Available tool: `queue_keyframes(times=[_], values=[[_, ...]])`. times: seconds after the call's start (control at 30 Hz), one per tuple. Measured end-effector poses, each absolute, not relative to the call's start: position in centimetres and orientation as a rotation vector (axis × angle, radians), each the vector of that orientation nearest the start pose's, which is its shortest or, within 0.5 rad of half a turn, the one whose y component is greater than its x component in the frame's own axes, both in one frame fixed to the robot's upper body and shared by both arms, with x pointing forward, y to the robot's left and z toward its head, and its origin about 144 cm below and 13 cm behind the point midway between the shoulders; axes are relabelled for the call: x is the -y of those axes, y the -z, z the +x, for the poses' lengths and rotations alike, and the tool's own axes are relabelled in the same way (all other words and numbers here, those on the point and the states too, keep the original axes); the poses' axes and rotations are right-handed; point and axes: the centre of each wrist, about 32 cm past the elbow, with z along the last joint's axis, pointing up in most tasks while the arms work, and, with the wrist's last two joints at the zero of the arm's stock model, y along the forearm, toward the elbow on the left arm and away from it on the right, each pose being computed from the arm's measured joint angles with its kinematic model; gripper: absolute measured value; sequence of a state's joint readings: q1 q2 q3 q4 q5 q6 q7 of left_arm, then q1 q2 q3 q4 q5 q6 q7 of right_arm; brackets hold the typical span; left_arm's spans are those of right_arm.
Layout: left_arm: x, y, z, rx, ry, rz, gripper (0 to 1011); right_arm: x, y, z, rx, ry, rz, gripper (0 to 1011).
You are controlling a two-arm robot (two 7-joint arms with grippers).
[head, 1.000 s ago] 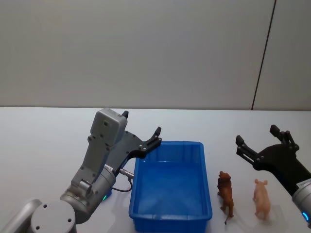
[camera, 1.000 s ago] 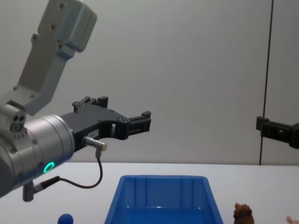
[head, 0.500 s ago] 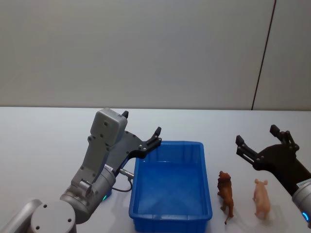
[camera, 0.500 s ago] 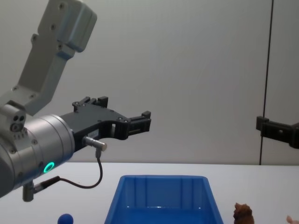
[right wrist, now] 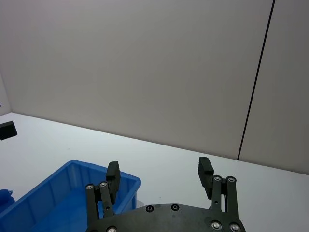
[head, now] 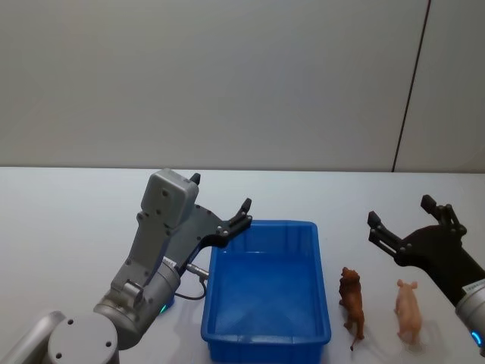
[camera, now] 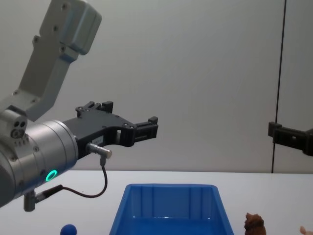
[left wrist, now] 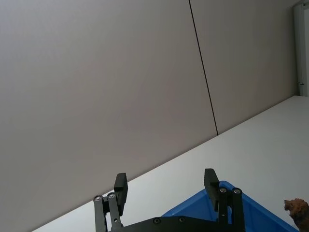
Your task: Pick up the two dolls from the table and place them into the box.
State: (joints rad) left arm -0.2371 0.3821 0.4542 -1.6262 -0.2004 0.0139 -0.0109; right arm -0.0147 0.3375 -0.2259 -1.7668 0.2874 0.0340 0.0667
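The blue box (head: 267, 226) sits on the white table (head: 68, 227) in front of me. To its right stands the brown doll (head: 352, 302), a small lion figure, also at the chest view's lower edge (camera: 254, 224). The blue rounded doll (camera: 68, 229) lies on the table left of the box (camera: 166, 199), under my left arm. My left gripper (head: 221, 192) hovers open above the box's far left corner, holding nothing. Open as well, my right gripper (head: 402, 211) hangs in the air behind and right of the brown doll.
A pink pig figure (head: 409, 309) stands right of the brown doll, under my right arm. A grey wall with a dark vertical seam (head: 409, 91) runs behind the table. Bare tabletop lies to the far left and behind the box.
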Motion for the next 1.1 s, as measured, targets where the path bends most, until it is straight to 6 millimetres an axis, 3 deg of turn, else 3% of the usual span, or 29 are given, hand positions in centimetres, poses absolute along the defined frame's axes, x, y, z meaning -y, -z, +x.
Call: queue_keyframes(times=[0.6, 1.1], values=[[-19.8, -120.4, 49.2, 0.268, -1.124, 0.061, 1001, 23.3, -118.7, 43.6, 0.055, 1.305, -0.003, 1001], [-19.8, -120.4, 49.2, 0.268, -1.124, 0.061, 1001, 23.0, -116.9, 42.8, -0.055, 1.443, -0.120, 1000]])
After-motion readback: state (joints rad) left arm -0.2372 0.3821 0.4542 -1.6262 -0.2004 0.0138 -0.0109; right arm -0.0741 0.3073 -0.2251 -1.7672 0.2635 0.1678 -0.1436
